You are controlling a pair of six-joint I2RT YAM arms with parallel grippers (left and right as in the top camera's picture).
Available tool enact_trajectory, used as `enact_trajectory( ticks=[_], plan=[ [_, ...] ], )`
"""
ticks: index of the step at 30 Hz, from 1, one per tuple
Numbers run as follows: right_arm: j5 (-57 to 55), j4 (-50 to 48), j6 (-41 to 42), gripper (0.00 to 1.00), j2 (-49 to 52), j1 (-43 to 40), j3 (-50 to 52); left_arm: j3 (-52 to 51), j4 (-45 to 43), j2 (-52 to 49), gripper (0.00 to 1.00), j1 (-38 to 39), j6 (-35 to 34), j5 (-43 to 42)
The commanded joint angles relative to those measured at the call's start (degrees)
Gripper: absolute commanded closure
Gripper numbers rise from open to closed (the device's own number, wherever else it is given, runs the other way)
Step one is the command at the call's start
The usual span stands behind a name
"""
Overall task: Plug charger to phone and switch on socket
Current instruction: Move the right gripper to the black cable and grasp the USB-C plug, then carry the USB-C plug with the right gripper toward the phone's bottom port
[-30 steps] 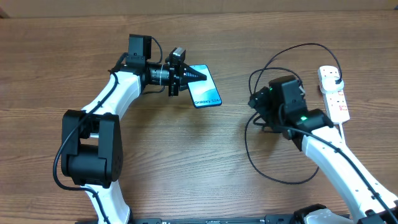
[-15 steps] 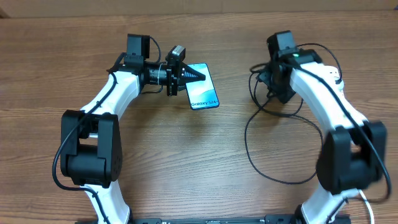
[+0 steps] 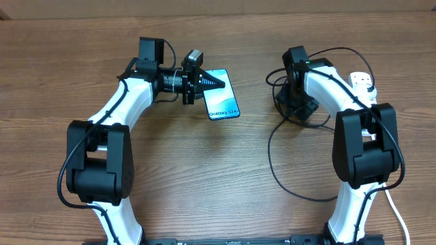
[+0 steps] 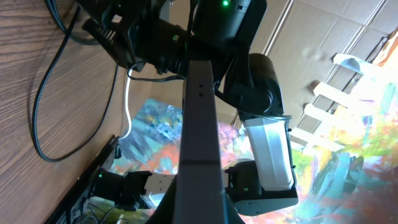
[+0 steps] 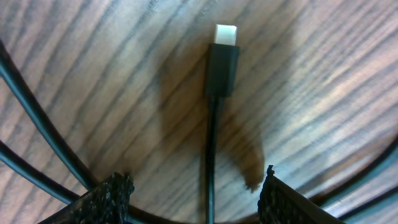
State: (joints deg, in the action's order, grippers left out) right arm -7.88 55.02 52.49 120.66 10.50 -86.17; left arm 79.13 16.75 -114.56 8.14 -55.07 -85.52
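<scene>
The phone (image 3: 223, 96), light blue screen up, is held at its left end by my left gripper (image 3: 203, 81), which is shut on it. In the left wrist view the phone (image 4: 199, 124) shows edge-on as a dark bar between the fingers. The black charger cable (image 3: 270, 160) loops over the table at the right. My right gripper (image 3: 297, 106) is open and points down over it. In the right wrist view the connector (image 5: 222, 59) with its silver tip lies flat on the wood, and its cable runs back between the open fingers (image 5: 196, 190). The white socket (image 3: 362, 82) lies at the far right.
Further strands of the black cable (image 5: 37, 137) cross the wood beside the right gripper's fingers. The right arm (image 3: 340, 102) covers part of the socket. A cardboard wall (image 3: 218, 5) runs along the table's back edge.
My right arm has come down over the cable's connector end. The left gripper shifted the phone slightly left.
</scene>
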Motion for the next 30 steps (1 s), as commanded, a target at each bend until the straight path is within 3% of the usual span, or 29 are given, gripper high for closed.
enact_trajectory(
  ticks=[1, 6, 17, 30],
  plan=[
    [0.0, -1.3, 0.4, 0.34, -0.1, -0.4, -1.2, 1.6, -0.1, -0.1, 0.96, -0.2, 1.1, -3.5],
    [-2.3, -2.0, 0.4, 0.45, 0.0, -0.6, -1.2, 1.6, -0.1, -0.1, 0.96, -0.2, 1.0, -4.6],
    [-3.0, -3.4, 2.9, 0.48, 0.0, -0.8, 3.1, 1.6, -0.1, -0.1, 0.96, -0.2, 1.0, -4.5],
    [-2.2, -4.7, 3.0, 0.88, 0.0, -0.9, 4.9, 1.6, -0.1, -0.1, 0.96, -0.2, 1.1, -3.9]
  ],
)
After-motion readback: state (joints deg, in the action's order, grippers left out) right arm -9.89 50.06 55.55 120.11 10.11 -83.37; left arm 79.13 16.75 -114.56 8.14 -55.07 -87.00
